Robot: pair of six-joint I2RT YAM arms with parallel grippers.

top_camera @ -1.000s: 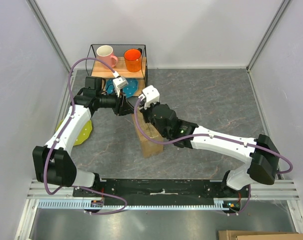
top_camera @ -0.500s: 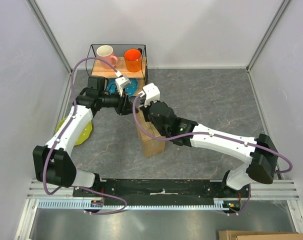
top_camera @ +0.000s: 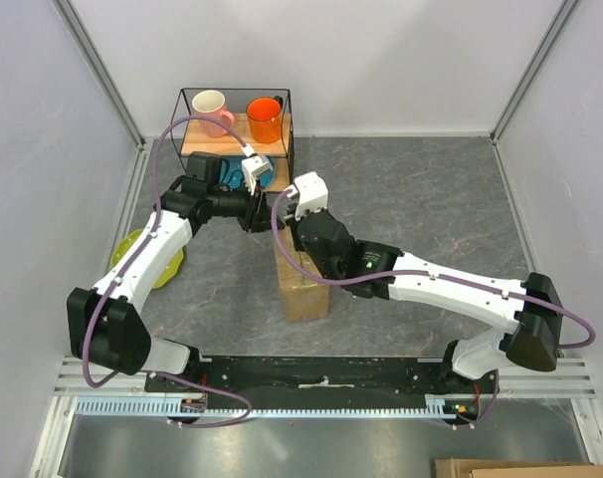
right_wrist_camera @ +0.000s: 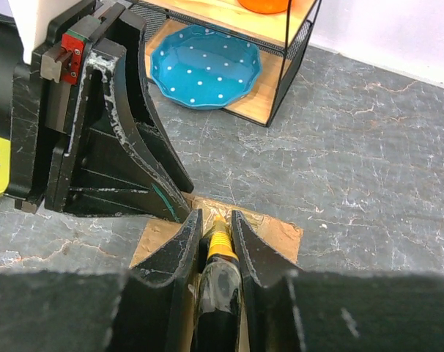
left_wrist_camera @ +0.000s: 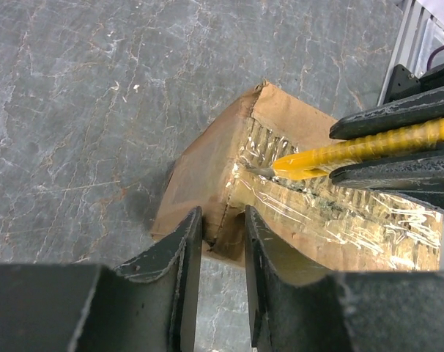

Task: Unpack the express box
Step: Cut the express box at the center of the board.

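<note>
The express box (top_camera: 305, 295) is a brown carton standing mid-table, its taped top seam (left_wrist_camera: 317, 213) facing up. My right gripper (right_wrist_camera: 215, 217) is shut on a yellow and black cutter (right_wrist_camera: 220, 246). The cutter's tip (left_wrist_camera: 253, 169) rests on the taped seam near the box's far edge. My left gripper (left_wrist_camera: 220, 220) reaches in from the left side, its two fingers pinching a top corner of the box (left_wrist_camera: 207, 169). From above, both grippers meet over the box top, the left gripper (top_camera: 267, 214) on the left and the right gripper (top_camera: 290, 231) on the right.
A black wire rack (top_camera: 287, 129) at the back holds a pink mug (top_camera: 210, 105), an orange mug (top_camera: 265, 118) and, below, a blue dotted dish (right_wrist_camera: 205, 66). A yellow-green plate (top_camera: 162, 261) lies under the left arm. Grey walls close in both sides.
The left gripper has swung right onto the box's far corner and its jaws have narrowed. The box and the right arm have shifted a little to the right.
</note>
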